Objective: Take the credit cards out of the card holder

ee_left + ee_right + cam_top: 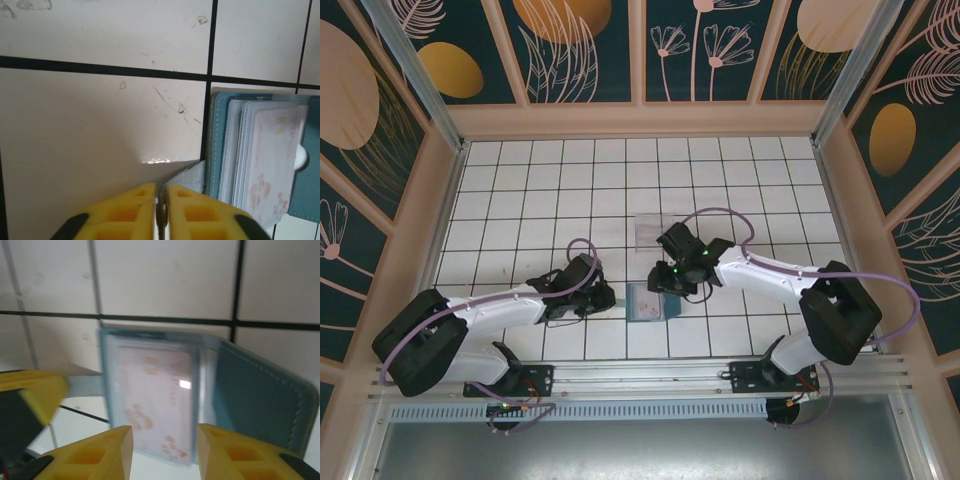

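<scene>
Lying open, before right hand [165, 436] — card holder [260, 395]

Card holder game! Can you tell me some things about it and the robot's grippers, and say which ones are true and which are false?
1. The card holder lies open on the white tiles. True.
2. The card showing in the card holder is black. False: it is pale with pinkish print, behind a clear sleeve.
3. The right gripper has its yellow fingers apart, one on each side of that card in its wrist view. True.
4. The left gripper has its fingers spread wide. False: they sit almost together, at a flap on the edge of the card holder.
</scene>
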